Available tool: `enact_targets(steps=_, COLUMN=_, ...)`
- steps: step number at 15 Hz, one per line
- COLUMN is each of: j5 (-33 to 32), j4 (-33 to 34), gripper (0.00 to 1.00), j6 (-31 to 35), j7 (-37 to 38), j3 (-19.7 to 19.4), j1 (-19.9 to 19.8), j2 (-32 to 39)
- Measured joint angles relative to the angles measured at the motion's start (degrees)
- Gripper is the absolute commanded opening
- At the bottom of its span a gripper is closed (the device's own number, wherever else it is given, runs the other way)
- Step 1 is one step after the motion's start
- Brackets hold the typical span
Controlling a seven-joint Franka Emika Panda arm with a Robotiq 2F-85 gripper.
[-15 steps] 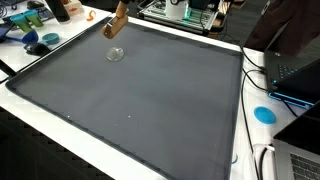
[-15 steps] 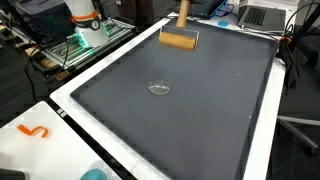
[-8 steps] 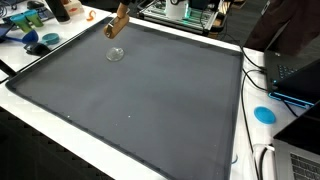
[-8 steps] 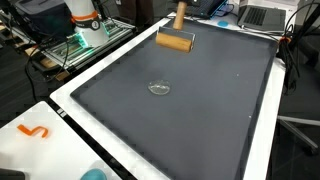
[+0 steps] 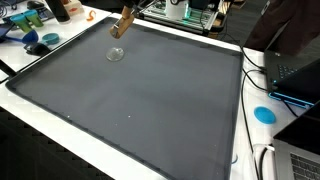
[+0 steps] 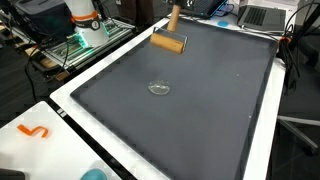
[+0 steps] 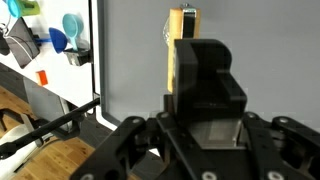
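Gripping a wooden tool (image 6: pixel 170 43) in my half-open pincer (image 7: pixel 200 75), I hover above the grey mat (image 6: pixel 210 120), well apart from the glass dish (image 6: pixel 158 87).

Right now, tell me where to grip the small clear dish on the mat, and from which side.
Probably its rim, from straight above: the clear dish lies flat and low on the grey mat, with no tall side to pinch. The hand is holding the wooden tool.

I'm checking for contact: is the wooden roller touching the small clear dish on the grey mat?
No; in an exterior view the wooden roller is apart from the clear dish, with bare grey mat between them.
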Motion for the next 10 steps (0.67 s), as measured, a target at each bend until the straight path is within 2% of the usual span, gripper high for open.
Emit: enact_targets(steps=10, j5=1.2, j4=0.4, gripper=0.24, j6=-2.5, j7=-0.1, j3=-0.4, j1=0.0, j2=0.0)
